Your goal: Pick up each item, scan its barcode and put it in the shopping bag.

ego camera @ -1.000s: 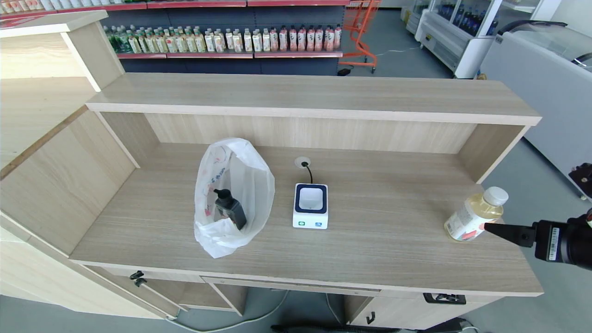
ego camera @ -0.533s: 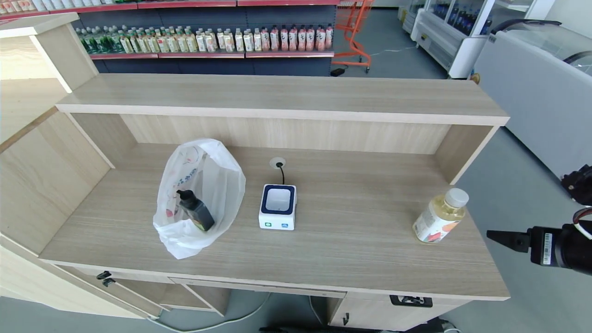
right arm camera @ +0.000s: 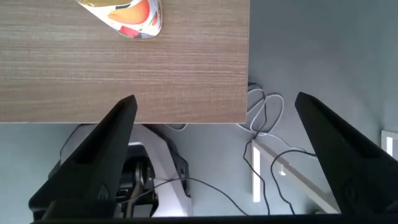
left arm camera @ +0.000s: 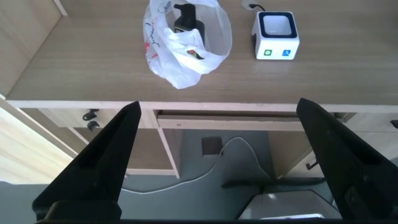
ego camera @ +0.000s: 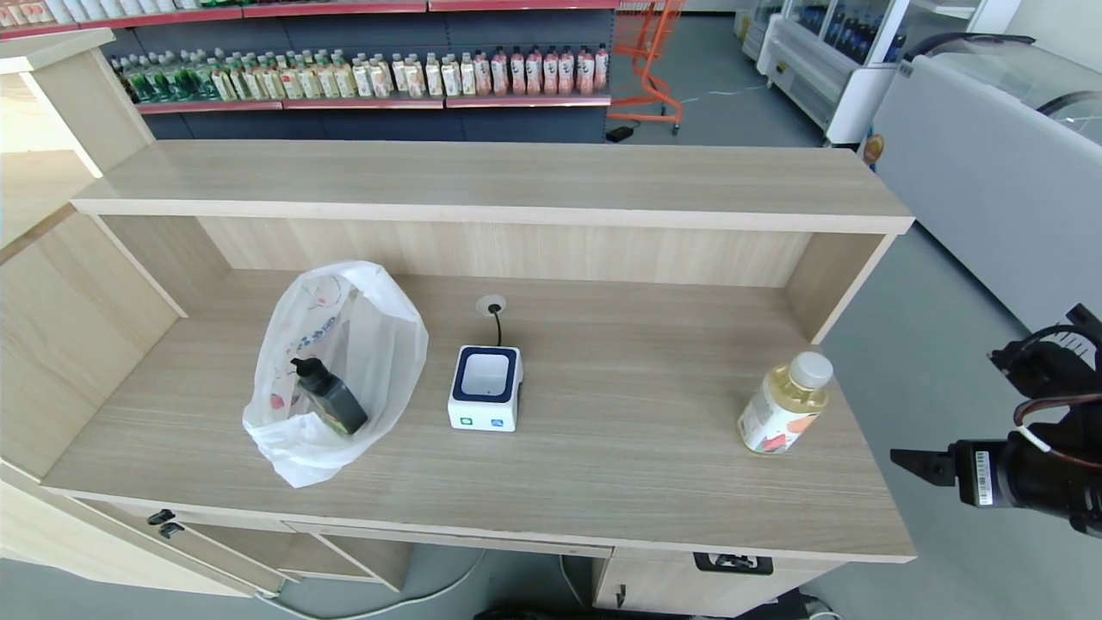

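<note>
On the counter [ego camera: 637, 448] I count one shopping bag [ego camera: 344, 344], one dark pump bottle [ego camera: 330, 401] inside it, one scanner [ego camera: 485, 389] and one drink bottle [ego camera: 783, 405]. The drink bottle stands near the three o'clock edge, at about ten o'clock from the right pincer [ego camera: 914, 463]. That pincer is held pointing steeply down off the counter, spread wide and empty. The left pincer [left arm camera: 217, 163], off the six o'clock edge, gapes empty too.

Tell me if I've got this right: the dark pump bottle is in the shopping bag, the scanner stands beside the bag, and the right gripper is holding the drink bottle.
Not quite. The right gripper holds nothing: its jaws are open, beyond the end of the counter, apart from the drink bottle, which stands free on it, as the head view shows. The rest is right.
</note>
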